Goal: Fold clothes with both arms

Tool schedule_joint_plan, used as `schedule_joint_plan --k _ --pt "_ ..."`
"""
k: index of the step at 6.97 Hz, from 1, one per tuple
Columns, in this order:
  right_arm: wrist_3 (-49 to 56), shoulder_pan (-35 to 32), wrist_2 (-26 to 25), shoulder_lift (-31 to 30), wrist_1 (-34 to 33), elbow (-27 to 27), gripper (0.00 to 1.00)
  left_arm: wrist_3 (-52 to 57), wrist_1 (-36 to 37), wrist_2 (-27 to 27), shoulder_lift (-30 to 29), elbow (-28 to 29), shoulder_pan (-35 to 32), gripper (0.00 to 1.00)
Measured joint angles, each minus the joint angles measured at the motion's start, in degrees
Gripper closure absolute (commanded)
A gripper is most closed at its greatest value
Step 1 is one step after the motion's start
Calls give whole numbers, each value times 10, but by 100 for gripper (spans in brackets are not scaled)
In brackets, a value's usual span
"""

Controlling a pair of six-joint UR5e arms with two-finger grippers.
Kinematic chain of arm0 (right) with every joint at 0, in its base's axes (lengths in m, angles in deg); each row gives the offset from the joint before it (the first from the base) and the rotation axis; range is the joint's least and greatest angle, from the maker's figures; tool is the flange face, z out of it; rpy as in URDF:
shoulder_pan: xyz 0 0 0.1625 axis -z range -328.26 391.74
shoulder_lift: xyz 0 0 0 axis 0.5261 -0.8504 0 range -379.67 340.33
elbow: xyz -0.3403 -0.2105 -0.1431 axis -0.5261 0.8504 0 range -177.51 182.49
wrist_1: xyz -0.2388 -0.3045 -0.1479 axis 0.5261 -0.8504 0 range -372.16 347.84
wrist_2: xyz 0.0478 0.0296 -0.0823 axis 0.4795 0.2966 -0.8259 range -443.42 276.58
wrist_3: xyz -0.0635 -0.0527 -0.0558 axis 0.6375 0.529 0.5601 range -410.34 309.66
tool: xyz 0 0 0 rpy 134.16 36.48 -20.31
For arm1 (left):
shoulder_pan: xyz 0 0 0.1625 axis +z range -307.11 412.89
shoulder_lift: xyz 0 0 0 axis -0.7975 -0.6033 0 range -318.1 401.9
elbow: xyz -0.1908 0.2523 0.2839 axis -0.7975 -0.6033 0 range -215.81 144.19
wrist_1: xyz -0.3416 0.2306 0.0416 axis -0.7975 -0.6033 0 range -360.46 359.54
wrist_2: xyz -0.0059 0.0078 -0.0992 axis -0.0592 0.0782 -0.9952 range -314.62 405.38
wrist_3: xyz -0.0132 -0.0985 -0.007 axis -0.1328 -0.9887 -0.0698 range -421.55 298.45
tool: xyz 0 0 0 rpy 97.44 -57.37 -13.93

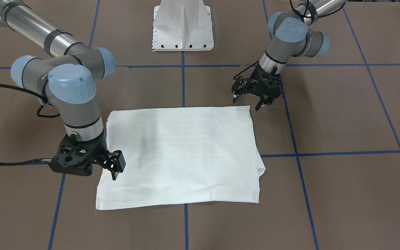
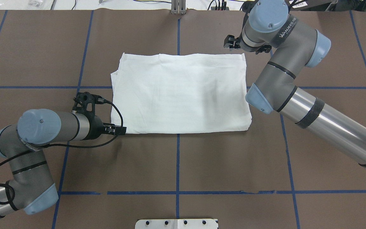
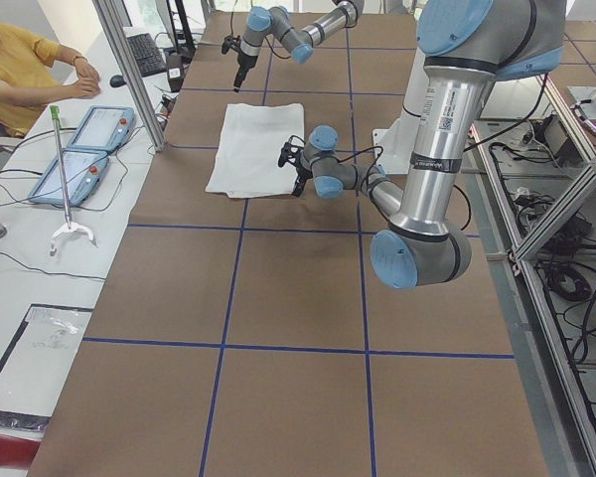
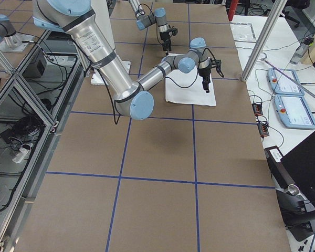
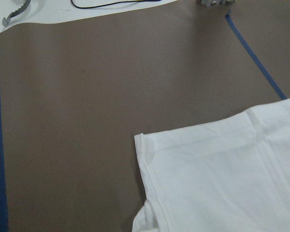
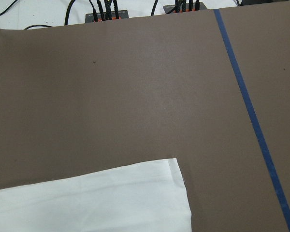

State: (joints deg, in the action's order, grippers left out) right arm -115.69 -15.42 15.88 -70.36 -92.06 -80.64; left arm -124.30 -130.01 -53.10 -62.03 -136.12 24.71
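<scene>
The white clothes lie flat on the brown table as one folded rectangle; no text or collar shows. My left gripper hovers open just off the shirt's corner nearest the robot, at the overhead view's near-left corner. My right gripper hangs over the opposite edge, near the far-right corner, open and holding nothing. The left wrist view shows a shirt corner with a layer poking out underneath. Another bare corner shows in the right wrist view. No fingers appear in either wrist view.
The white pedestal base stands behind the shirt. Blue tape lines grid the brown table. Beyond the far edge, a side table holds two teach pendants, cables and a seated person.
</scene>
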Motion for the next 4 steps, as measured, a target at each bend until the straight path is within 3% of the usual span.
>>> schedule_joint_plan --k 4 --pt "-2 4 -1 0 0 -3 0 -14 0 3 2 1 7 63"
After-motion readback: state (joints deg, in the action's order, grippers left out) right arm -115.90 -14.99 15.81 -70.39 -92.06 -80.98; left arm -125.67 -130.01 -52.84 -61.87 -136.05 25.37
